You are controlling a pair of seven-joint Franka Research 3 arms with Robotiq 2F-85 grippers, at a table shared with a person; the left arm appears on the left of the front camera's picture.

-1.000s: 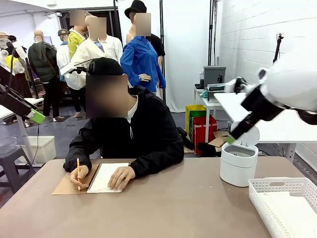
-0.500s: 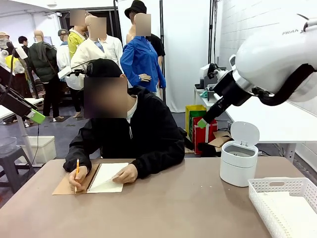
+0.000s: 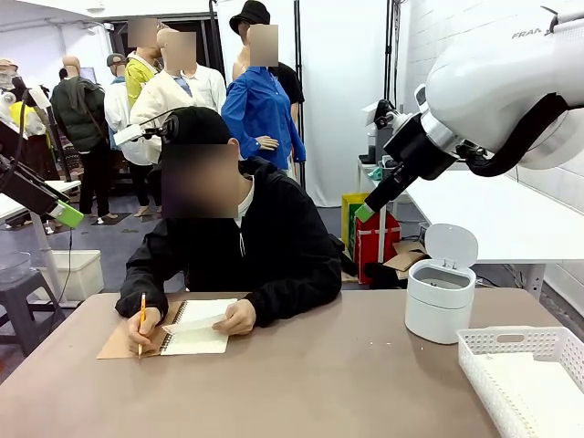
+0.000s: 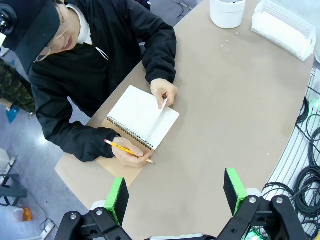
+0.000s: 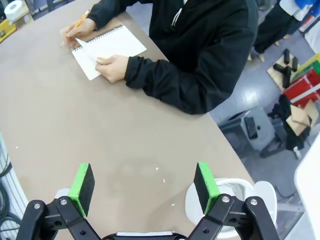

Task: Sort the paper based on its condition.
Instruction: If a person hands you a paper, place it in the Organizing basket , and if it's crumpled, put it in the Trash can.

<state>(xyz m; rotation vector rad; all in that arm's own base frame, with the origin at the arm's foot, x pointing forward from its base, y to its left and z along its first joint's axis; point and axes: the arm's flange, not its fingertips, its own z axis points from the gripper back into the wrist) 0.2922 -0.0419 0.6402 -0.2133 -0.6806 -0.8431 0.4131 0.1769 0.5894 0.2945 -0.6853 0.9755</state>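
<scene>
Left jaws, right jaws both wide apart, empty; paper well away below, person's hand on its edge.

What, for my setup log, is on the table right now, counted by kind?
Spiral notebook: 1
Pencil, in the person's hand: 1
White bin with its lid up: 1
White lattice basket: 1
Total: 4
</scene>
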